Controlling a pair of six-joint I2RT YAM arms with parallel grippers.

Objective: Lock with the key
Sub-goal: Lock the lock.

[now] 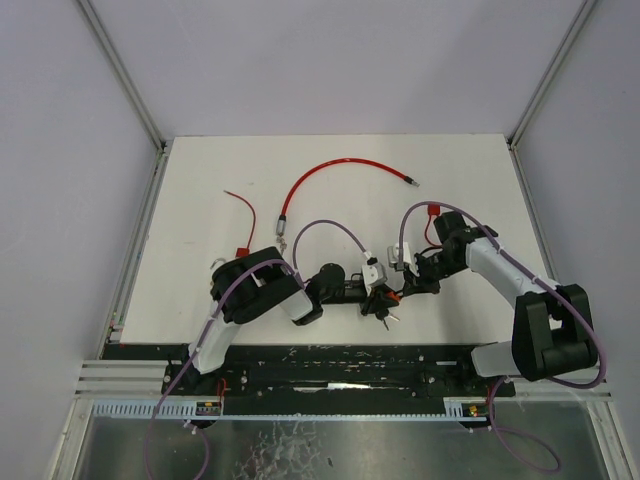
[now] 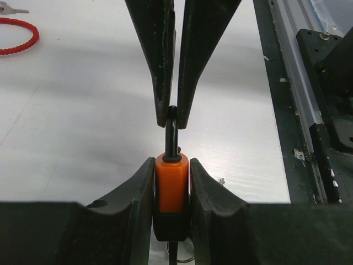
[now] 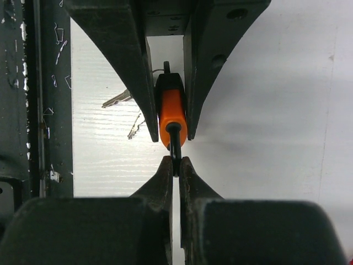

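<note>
Holding an orange padlock [image 2: 171, 190] between both grippers, near the front edge of the white table [image 1: 190, 230].
The left gripper [image 2: 171, 164] clamps the padlock's orange body. The right gripper [image 3: 175, 161] pinches the black shackle [image 2: 172, 138], fingers almost pressed together. Keys [image 3: 117, 99] show just beside the padlock; a red cable [image 1: 340, 162] lies farther back.

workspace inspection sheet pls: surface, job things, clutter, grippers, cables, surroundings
surface: white table, black rail along the near edge
job's things: orange padlock held between both grippers; keys by its body, cannot tell if one is in the lock
clutter: red cable far middle; thin red wire at left
grippers: left gripper shut on the padlock body; right gripper shut on its shackle
cables: purple cables loop off both arms
surroundings: grey walls on three sides
</note>
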